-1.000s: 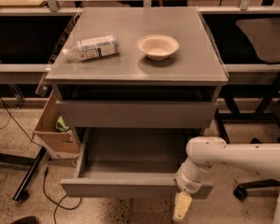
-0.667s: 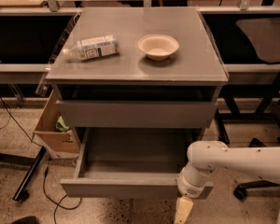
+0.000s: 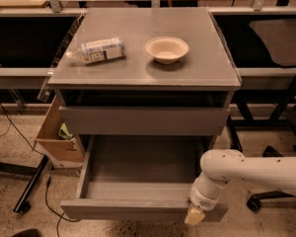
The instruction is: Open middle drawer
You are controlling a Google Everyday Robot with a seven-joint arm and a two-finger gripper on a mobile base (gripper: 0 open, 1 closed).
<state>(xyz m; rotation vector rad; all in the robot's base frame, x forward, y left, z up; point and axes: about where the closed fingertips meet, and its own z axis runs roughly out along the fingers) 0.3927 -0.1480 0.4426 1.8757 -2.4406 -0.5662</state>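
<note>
The middle drawer (image 3: 138, 209) of the grey cabinet (image 3: 143, 73) stands pulled far out towards me. Its wide shallow grey box is open and shows nothing inside. Its plain flat front is at the bottom of the view. The taller top drawer (image 3: 143, 121) is shut above it. The lowest drawer is hidden under the open one. My gripper (image 3: 194, 215), on a white arm (image 3: 251, 172) that comes in from the right, points down at the right end of the middle drawer's front, against its upper edge.
A lying plastic bottle (image 3: 96, 50) and a cream bowl (image 3: 167, 49) rest on the cabinet top. An open cardboard box (image 3: 56, 137) stands on the floor left of the cabinet. Cables and a black bar lie at the lower left. A chair base (image 3: 266, 199) stands at the right.
The middle drawer's front has come a little further out towards me, and my gripper has stayed at its right end.
</note>
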